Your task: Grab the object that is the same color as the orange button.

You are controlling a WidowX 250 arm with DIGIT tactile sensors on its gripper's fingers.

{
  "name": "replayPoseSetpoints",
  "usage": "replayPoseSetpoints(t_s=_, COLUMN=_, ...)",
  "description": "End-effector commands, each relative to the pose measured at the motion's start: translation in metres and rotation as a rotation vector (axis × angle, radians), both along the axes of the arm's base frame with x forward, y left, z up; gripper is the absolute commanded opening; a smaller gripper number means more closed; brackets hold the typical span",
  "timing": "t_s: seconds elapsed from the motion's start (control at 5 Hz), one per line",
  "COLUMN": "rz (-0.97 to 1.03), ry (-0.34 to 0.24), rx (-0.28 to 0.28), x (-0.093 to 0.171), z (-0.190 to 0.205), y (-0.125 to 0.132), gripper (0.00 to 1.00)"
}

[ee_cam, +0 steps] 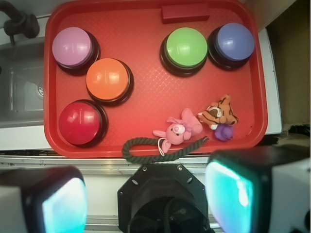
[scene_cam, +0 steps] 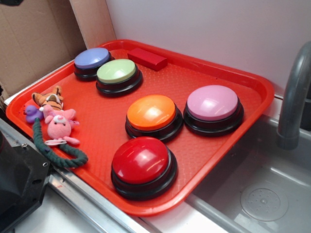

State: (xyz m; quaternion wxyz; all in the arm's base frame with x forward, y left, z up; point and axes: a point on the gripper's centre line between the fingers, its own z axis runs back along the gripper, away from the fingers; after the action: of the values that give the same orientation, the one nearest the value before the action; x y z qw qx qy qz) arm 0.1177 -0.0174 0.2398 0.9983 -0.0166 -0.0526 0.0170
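Wrist view, near first: gripper [ee_cam: 146, 194] spread wide, nothing btwn the fingers [ee_cam: 228, 194], hanging off the tray's [ee_cam: 146, 34] near edge. Just past that, dark green rope [ee_cam: 150, 148] w/ pink plush [ee_cam: 176, 130] on it. Tiny orange tiger [ee_cam: 218, 112] up and right of the pink one, touching purple plush [ee_cam: 224, 132], well clear of both fingers. Further out, orange button [ee_cam: 108, 80] btwn red button [ee_cam: 81, 123] and pink button [ee_cam: 73, 47].
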Motion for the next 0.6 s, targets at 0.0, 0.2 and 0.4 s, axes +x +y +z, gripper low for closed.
replayPoseSetpoints(t_s=0.0, rz=0.000, ry=0.000, rx=0.000, x=0.000, z=0.000, y=0.000, gripper=1.00)
replayPoseSetpoints(t_s=0.2, rz=0.044, ry=-0.028, rx=0.019, x=0.010, z=-0.017, y=0.022, gripper=1.00)
replayPoseSetpoints(t_s=0.4, rz=0.087, ry=-0.049, rx=0.030, x=0.019, z=-0.039, y=0.051, gripper=1.00)
